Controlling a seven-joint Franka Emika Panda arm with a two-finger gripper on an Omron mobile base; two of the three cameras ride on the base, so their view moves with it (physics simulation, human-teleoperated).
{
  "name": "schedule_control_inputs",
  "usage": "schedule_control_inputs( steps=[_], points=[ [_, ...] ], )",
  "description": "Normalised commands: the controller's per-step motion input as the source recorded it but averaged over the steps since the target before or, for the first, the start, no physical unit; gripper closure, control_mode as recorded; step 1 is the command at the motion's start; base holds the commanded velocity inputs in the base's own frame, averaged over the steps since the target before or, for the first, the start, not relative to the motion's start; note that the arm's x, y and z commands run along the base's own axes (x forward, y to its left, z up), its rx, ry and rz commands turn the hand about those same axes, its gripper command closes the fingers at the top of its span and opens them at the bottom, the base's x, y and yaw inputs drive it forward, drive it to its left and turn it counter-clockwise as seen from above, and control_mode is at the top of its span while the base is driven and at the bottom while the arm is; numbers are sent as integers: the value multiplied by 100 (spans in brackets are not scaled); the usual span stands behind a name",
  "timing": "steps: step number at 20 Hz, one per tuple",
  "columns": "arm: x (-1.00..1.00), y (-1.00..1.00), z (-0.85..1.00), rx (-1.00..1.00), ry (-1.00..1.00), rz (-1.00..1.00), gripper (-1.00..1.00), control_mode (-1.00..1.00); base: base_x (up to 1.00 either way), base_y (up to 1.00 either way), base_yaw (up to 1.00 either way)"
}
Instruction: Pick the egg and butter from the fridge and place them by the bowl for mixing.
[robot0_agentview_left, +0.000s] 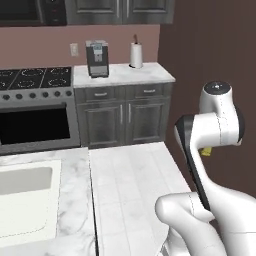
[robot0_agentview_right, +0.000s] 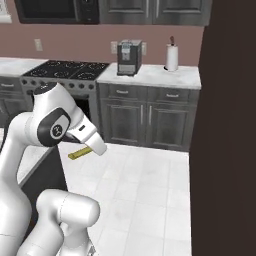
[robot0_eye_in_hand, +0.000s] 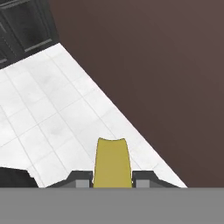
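Jaws (robot0_eye_in_hand: 112, 179) clamp one butter (robot0_eye_in_hand: 112, 162) stick above white floor (robot0_eye_in_hand: 52, 113).

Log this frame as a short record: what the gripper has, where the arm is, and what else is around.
gripper: shut on the butter, a yellow stick standing out past the fingertips
butter in right base view: juts from the hand above the white tiled floor
surroundings: coffee machine and paper towel roll on the far counter, stove to its left, sink near the base
egg, bowl: not seen here
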Motion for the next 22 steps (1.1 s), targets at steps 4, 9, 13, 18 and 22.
schedule_control_inputs(
  steps=[4, 9, 13, 18, 22],
  points=[
    [0, 0, 0, 0, 0, 0, 100, 100, 72, -24, 23],
    [0, 0, 0, 0, 0, 0, 100, 100, 72, -24, 24],
    [0, 0, 0, 0, 0, 0, 100, 100, 71, -24, 24],
    [0, 0, 0, 0, 0, 0, 100, 100, 71, -24, 24],
    [0, 0, 0, 0, 0, 0, 100, 100, 71, -24, 24]
  ],
)
